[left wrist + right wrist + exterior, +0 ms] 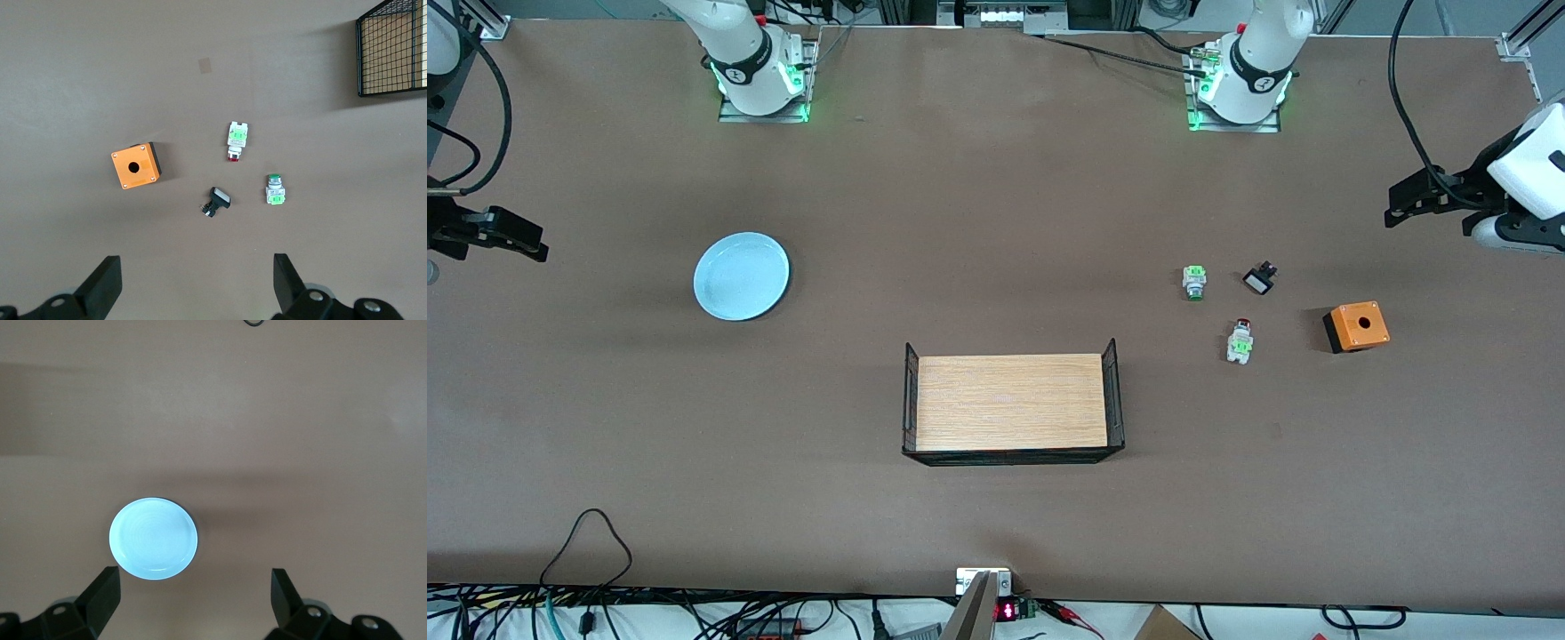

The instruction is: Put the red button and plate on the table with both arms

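The matte brown table carries the round pale blue plate toward the right arm's edge. The small red-capped, white-and-green button lies toward the left arm's edge. The left gripper and right gripper hang above those edges, fingers apart, empty.

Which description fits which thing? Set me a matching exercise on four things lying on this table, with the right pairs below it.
Things
1. the plate
2. the red button
3. the orange box
4. the wooden tray

Descriptions
a. has black wire mesh ends
b. pale blue and round, toward the right arm's end of the table
c. has a round hole in its top face
d. lies on its side between the tray and the orange box, dark red cap

Pairs: 1-b, 2-d, 3-c, 4-a
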`<state>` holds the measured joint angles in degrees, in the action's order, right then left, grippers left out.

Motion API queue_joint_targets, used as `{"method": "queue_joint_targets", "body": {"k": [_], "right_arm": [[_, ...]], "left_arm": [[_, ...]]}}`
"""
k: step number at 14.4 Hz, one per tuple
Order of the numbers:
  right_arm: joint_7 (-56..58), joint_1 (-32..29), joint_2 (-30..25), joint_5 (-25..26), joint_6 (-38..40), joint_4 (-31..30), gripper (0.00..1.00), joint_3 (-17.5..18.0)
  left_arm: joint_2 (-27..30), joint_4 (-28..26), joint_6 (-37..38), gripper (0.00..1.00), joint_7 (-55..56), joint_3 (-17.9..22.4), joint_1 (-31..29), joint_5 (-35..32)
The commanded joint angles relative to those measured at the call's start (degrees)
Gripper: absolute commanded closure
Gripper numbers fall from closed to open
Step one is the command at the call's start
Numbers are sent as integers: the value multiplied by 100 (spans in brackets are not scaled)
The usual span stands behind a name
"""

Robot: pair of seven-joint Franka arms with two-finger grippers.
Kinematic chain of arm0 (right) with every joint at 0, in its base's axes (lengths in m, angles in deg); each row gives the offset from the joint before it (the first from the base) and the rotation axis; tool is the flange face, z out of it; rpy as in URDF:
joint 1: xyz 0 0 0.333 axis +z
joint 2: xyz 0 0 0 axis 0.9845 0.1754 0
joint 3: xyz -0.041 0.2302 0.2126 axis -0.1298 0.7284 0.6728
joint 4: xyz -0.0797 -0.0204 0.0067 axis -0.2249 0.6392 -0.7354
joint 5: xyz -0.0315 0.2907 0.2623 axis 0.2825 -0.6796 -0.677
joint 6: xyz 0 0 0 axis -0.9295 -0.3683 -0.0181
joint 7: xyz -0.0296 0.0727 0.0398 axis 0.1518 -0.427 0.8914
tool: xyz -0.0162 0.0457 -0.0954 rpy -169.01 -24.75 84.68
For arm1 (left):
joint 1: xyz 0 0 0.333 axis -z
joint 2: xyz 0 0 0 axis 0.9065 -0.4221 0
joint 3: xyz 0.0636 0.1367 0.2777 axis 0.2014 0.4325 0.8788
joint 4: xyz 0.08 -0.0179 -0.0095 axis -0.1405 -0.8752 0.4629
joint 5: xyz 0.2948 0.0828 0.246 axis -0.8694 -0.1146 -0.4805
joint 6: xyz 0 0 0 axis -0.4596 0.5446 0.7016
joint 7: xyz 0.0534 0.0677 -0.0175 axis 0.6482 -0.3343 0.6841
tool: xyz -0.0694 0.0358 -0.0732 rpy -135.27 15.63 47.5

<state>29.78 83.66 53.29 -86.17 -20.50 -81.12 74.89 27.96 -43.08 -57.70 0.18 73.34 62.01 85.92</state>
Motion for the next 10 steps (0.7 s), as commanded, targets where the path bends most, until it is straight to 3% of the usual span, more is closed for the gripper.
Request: {"method": "queue_joint_targets", "body": {"k": [1,10], "right_arm": [[-220,107,-652,-45,-442,-889,0,-92],[-634,177,-697,-27,252,-522,0,-13]], "left_arm": [[-95,188,89,0,-113,10,-32,74],[-95,188,89,0,-96,1,-23,100]]}}
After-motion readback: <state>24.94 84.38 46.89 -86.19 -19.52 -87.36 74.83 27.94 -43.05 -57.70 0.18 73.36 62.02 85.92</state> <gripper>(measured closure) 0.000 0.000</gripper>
